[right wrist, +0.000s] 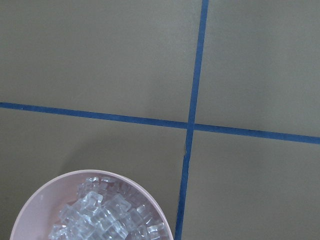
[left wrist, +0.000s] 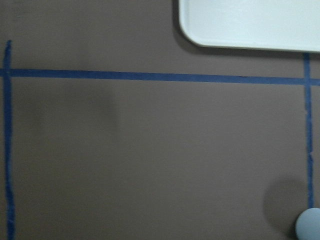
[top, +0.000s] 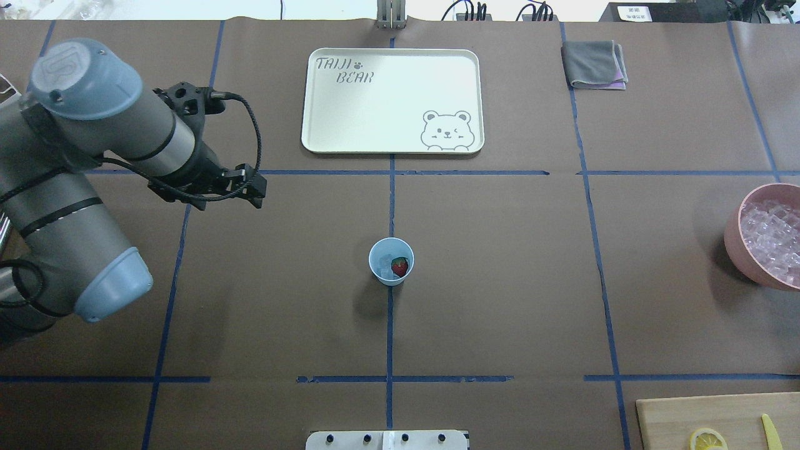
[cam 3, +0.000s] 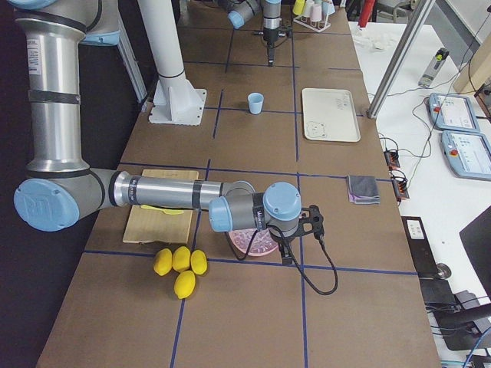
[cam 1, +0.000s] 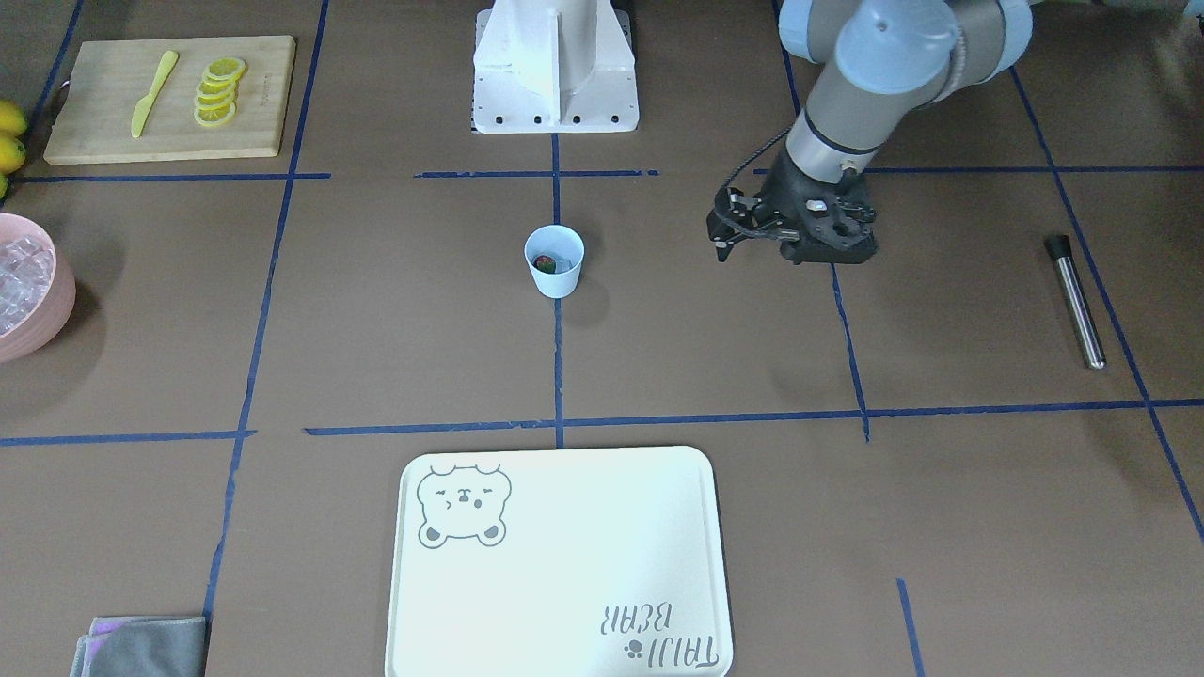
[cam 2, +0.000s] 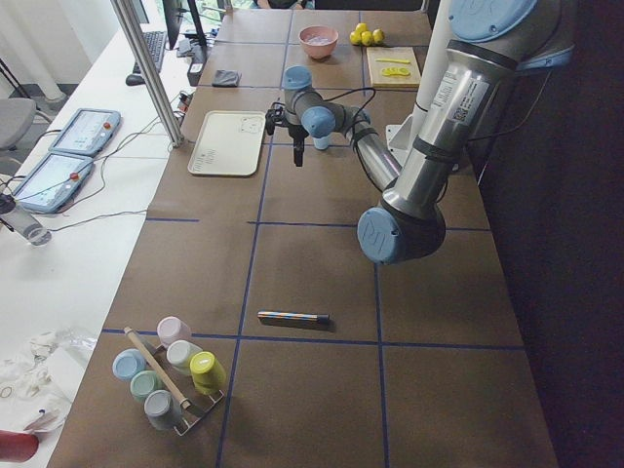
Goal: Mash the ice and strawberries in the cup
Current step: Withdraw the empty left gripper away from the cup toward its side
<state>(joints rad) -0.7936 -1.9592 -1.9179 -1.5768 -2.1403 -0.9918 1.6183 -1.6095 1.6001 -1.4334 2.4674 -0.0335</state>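
- Cup (cam 1: pixel 554 261) stands upright at the centre of the front view, on a blue tape line of the bench (cam 1: pixel 376 357). Strawberry (top: pixel 399 267) and ice (top: pixel 384 257) sit inside it. Nothing steadies it.
- Left hand (cam 1: pixel 830 246) hovers to the right of the cup in the front view, well apart from it. Width of opening: fully open. Nothing seen in it.
- Right hand (cam 3: pixel 282 230) hangs just beside the pink bowl (top: pixel 732 244), lower middle of the right side view. Opening: fully open.
- Risk: cup looks light and tapered. An off-centre press likely tips or slides it unless the other hand braces it.
- Risk: metal rod (cam 1: pixel 1077 301) lies flat near the right edge of the front view, well apart from the cup. It is round, so it may roll out of a pinch or be gripped askew.
- Risk: hard, slick ice may pop over the rim, and the berry may slip aside under the rod.
- Risk: right hand swinging toward the cup may clip the bowl.
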